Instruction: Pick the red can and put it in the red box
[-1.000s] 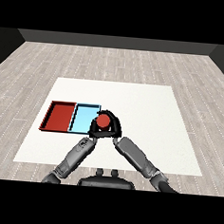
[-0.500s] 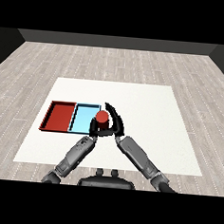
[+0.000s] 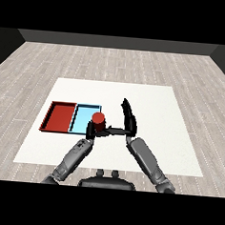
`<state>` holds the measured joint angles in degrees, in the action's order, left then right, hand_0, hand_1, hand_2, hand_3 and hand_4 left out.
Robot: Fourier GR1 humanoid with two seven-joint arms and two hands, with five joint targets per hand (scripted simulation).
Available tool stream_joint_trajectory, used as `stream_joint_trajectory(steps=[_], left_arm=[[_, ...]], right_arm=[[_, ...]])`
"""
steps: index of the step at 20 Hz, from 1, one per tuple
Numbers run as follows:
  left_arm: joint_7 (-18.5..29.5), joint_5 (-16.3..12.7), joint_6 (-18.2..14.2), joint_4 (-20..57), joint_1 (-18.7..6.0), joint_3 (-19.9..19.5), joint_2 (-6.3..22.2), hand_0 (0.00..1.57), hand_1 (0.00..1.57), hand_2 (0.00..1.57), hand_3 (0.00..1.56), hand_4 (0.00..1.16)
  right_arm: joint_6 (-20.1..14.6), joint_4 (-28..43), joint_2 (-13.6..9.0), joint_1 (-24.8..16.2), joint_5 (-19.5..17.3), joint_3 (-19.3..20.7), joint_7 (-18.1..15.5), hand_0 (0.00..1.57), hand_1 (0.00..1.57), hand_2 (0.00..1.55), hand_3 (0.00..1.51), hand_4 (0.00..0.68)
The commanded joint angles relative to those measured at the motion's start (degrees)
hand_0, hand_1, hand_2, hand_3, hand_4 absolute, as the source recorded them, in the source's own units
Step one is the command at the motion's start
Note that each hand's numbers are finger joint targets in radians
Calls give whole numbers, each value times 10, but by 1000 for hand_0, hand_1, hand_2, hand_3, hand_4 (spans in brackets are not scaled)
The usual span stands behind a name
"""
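Observation:
The red can (image 3: 98, 118) is upright over the right end of the light blue tray (image 3: 83, 118). My left hand (image 3: 91, 130) is curled round the can's lower part. To the right of the can, my right hand (image 3: 128, 118) is open: its fingers point up and away, its thumb reaches left toward the can, and it stands apart from it. The red tray (image 3: 61, 117) lies left of the blue one with nothing in it.
Both trays sit side by side on the left half of the white table (image 3: 153, 108). My two forearms come in from the lower edge and meet near the table's middle.
My right hand, which was wrapped round the can, has opened and drawn back to the right. The can has shifted slightly left and now sits in my left hand.

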<state>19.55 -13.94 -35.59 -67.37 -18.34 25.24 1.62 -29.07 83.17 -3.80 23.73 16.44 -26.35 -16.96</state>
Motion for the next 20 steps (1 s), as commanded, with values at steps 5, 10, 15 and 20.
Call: stream_joint_trajectory(steps=[5,10,15,20], left_arm=[[-36,57,-31,-26,0,-19,54,1571,1571,1571,1473,1133],[-54,62,-6,-21,-12,-74,140,1571,1571,1568,1467,1116],[-85,44,33,24,-19,-148,237,1571,1571,1554,1467,1100],[-67,44,73,175,-68,-192,256,1571,1571,1567,1498,1115]], right_arm=[[30,164,-93,-123,11,56,15,0,0,0,0,0],[55,149,-119,-219,29,94,-32,0,0,0,0,0],[77,152,-162,-242,44,144,-22,0,0,0,0,0],[66,122,-155,-238,25,151,-13,0,0,0,0,0]])
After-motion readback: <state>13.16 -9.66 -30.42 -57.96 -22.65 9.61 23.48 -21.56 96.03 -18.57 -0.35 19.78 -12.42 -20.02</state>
